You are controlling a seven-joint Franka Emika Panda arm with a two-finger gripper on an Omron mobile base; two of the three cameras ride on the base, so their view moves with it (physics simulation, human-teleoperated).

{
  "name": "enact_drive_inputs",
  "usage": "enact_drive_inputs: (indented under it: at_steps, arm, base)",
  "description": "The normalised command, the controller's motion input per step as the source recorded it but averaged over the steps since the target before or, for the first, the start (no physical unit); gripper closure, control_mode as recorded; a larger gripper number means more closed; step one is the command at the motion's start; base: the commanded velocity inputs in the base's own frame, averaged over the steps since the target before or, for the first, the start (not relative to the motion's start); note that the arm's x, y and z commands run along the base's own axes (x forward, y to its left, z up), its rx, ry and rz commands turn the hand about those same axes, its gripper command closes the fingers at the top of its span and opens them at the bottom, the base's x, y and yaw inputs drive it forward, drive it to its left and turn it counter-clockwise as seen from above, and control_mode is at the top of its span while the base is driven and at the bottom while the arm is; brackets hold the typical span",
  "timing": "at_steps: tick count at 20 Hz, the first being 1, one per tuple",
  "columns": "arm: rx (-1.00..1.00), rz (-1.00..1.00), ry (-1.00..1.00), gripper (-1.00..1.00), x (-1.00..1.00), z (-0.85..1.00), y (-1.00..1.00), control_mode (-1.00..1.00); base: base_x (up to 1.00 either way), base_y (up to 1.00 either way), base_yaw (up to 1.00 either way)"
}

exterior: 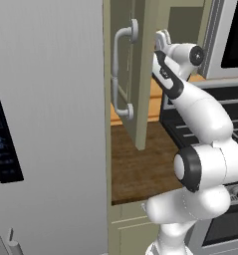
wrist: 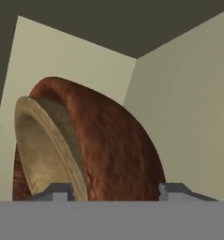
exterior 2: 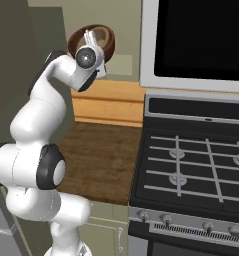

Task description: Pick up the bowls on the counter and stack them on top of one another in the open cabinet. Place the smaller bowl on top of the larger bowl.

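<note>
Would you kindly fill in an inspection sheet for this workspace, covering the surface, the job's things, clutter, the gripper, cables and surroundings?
Surface: dark wood counter, bare where it shows.
Job's things: larger bowl is raised up at the open cabinet, tilted on its side; smaller bowl nests in it.
Clutter: nothing seen.
Gripper: gripper sits right at the bowls, one fingertip on each side of the reddish-brown wall; whether it grips cannot be told.
Cables: nothing seen.
Surroundings: grey fridge on the left, black stove on the right, a dark-windowed appliance above the stove.
</note>
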Motion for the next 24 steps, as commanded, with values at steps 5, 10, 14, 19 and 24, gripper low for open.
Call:
enact_drive_inputs:
  at_steps: [5, 10, 14, 19, 24]
  arm:
    - [0.00, 0.00, -0.20, -1.00, 0.00, 0.00, 0.00, -1.00]
    - [0.00, 0.00, -0.25, -1.00, -0.03, 0.01, 0.01, -1.00]
    - [0.00, 0.00, -0.12, -1.00, -0.58, 0.07, 0.00, -1.00]
    - [0.00, 0.00, 0.02, -1.00, -1.00, 0.24, -0.27, -1.00]
    - [0.00, 0.00, 0.13, -1.00, -1.00, 0.23, -0.45, -1.00]
  base:
    - [0.00, 0.00, 0.00]
    - [0.00, 0.00, 0.00]
    - [0.00, 0.00, 0.00]
    - [0.00, 0.00, 0.00]
    - [0.00, 0.00, 0.00]
